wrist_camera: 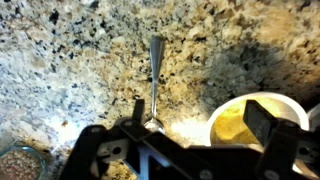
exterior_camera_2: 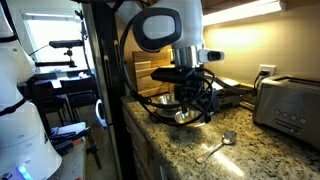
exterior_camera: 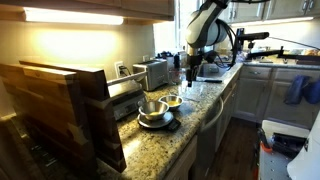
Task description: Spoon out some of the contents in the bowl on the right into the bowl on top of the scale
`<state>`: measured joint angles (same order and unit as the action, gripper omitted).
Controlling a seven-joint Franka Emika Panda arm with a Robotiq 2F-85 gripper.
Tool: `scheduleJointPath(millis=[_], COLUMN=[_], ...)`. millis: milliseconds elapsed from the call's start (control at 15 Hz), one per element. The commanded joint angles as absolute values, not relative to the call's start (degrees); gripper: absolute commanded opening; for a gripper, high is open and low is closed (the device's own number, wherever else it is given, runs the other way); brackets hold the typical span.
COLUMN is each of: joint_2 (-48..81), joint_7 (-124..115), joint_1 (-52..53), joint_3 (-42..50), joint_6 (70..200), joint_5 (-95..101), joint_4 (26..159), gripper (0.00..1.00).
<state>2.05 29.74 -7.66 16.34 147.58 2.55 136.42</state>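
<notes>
My gripper partly hides the spoon's near end and one side of the bowl; a dish is cut off at the corner. In an exterior view the contents look too small to judge

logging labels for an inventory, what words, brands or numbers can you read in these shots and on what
No text can be read in any view.
toaster: any marking on its front is too small and blurred to read.
scale: no display digits can be made out.
spoon: no stamp visible.
bowl with the yellow contents: no marks visible.
</notes>
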Motion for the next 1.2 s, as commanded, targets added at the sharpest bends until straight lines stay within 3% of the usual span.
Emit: scheduleJointPath(millis=[0, 1133], joint_2=[8.0, 12.0], joint_7=[31.4, 29.2], joint_1=[-10.5, -12.8], joint_3=[14.2, 11.9], joint_6=[150.3, 148.9], joint_5=[0.8, 2.1], joint_4=[132.1, 127.5], gripper=[1.0, 1.0])
